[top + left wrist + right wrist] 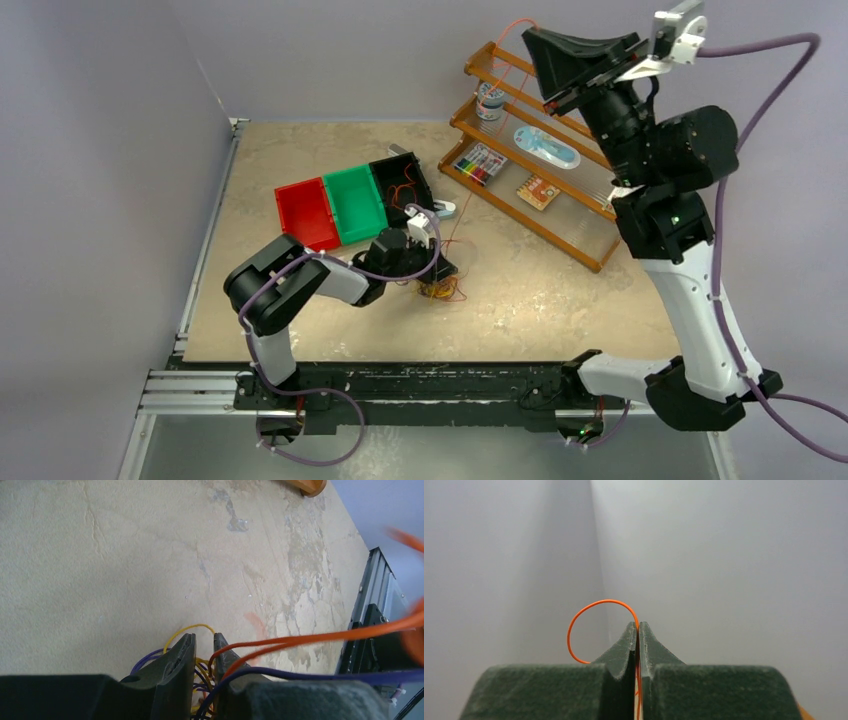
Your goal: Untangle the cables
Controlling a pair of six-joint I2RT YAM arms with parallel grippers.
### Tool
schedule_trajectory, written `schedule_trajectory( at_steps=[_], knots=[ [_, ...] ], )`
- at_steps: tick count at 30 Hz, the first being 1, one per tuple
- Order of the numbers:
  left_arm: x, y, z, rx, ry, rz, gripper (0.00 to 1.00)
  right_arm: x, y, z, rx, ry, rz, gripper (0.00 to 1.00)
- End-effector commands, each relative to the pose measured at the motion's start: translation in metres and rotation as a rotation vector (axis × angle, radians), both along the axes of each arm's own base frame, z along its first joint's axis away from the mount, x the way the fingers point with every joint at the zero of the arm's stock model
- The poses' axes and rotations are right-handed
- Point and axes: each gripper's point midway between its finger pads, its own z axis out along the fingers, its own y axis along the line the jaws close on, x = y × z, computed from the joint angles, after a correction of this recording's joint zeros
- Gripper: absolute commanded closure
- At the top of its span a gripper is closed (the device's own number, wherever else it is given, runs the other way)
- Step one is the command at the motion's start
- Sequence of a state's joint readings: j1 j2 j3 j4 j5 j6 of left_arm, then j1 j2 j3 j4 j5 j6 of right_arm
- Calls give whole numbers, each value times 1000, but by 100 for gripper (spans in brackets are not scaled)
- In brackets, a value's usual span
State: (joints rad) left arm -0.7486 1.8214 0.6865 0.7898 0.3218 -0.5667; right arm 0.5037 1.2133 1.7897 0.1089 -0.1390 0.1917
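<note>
Your right gripper (638,629), raised high, is pressed together on the orange cable (594,605), which runs down to the cables (438,291) on the desk (560,300). Your left gripper (204,642) pinches that bundle. Only the top view shows the whole span; the left wrist view shows yellow strands between the jaws.

Soft even light; orange cable (406,539) blurry, perhaps defocused.
</note>
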Motion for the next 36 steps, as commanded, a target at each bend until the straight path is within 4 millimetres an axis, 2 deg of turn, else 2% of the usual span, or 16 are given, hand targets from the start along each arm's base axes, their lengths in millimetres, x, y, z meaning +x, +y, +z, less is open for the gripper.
schedule_trajectory(
  at_steps=[1, 11, 14, 17, 20, 24, 26, 29, 32, 36],
  knots=[
    [-7, 5, -9, 3, 16, 12, 82, -41, -47, 66, 113, -194, -128, 100],
    [-9, 12, -20, 49, 27, 27, 83, -63, -78, 108, 158, -305, -249, 100],
    [-9, 14, -25, 62, 36, 36, 88, -70, -86, 118, 174, -340, -276, 100],
    [-9, 15, -30, 74, 50, 44, 100, -77, -93, 128, 188, -373, -296, 100],
    [-8, 15, -33, 77, 59, 50, 100, -78, -92, 132, 189, -387, -292, 100],
    [-7, 15, -31, 72, 59, 58, 100, -67, -81, 125, 156, -365, -271, 100],
    [-6, 14, -25, 59, 56, 64, 100, -59, -75, 119, 139, -347, -263, 100],
    [-4, 13, -6, 27, 38, 74, 88, -50, -68, 110, 117, -320, -254, 100],
    [-2, 14, 25, -12, -1, 90, 74, -43, -65, 101, 103, -296, -252, 100],
    [-1, 22, 75, -49, -74, 117, 63, -35, -59, 89, 92, -264, -239, 100]
  ],
)
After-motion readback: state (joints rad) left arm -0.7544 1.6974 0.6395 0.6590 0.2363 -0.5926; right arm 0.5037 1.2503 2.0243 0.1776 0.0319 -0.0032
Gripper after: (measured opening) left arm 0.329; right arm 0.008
